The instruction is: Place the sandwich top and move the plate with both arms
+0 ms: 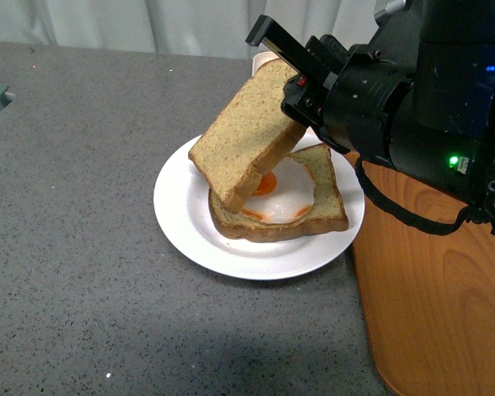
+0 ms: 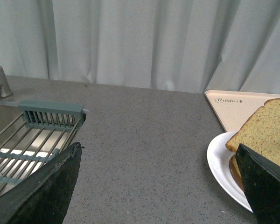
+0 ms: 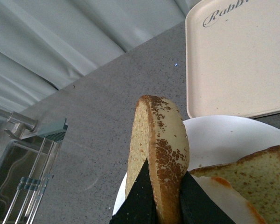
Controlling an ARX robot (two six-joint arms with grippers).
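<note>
While the right fingers (image 3: 142, 198) clamp the top slice (image 1: 247, 132), tilted over the egg slice (image 1: 326, 206) on the plate (image 1: 190, 223), the left fingers (image 2: 42, 191) stand wide apart over the counter (image 1: 74, 206).

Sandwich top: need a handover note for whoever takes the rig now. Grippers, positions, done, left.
Right gripper: shut on the sandwich top, held tilted above the egg slice; contact at its low corner unclear.
Left gripper: open, empty, over bare counter beside the plate.
Plate: on the counter, next to the cream tray, egg slice on it.
Done: top picked up and over the plate.
Left: lay it flat on the egg slice, release, then move the plate with both arms.
</note>
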